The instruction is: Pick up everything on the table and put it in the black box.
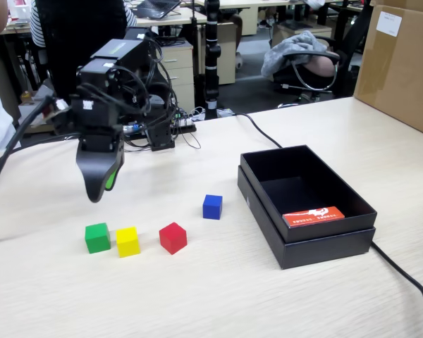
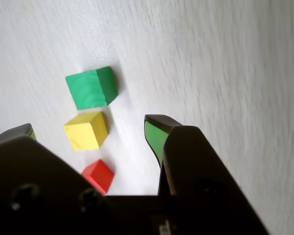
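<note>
Nothing has gone into the black box (image 1: 307,225) yet, by the look of it: all I can see inside is an orange-red card (image 1: 313,216) lying at the near end. So the whole job is still ahead.

Counting what's on the table (image 1: 218,296): four cubes, one of each colour. In the fixed view the green cube (image 1: 97,237) sits at about 8 o'clock from the table's middle, the yellow cube (image 1: 127,241) just beside it towards 3 o'clock, then the red cube (image 1: 173,237), and the blue cube (image 1: 212,206) a little further back, nearest the box. One box, at 3 o'clock from the blue cube.

The gripper (image 1: 96,189) hangs in the air above and behind the green cube, touching nothing. In the wrist view its jaws stand spread apart with yellow and red showing between them, and only green lies ahead of the gap. My guess is green gets taken first.
</note>
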Motion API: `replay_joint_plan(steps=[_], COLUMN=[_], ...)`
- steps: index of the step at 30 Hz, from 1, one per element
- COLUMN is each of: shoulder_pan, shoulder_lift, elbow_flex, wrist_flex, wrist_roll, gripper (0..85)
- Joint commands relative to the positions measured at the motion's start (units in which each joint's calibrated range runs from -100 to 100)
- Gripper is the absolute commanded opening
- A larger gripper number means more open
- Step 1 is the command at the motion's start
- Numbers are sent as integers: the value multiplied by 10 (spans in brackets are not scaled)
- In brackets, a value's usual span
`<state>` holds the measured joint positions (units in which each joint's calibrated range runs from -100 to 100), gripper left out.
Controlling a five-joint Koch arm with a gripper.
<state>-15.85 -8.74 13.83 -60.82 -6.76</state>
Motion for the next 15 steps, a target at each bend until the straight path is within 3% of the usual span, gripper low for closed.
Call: replay_joint_plan(steps=[1, 15], shoulder_pan=[-6, -12], shoulder_lift=[42, 281], elbow_flex=[71, 218], wrist_flex=[-8, -33], wrist_roll=[-7, -15], gripper=[444, 423])
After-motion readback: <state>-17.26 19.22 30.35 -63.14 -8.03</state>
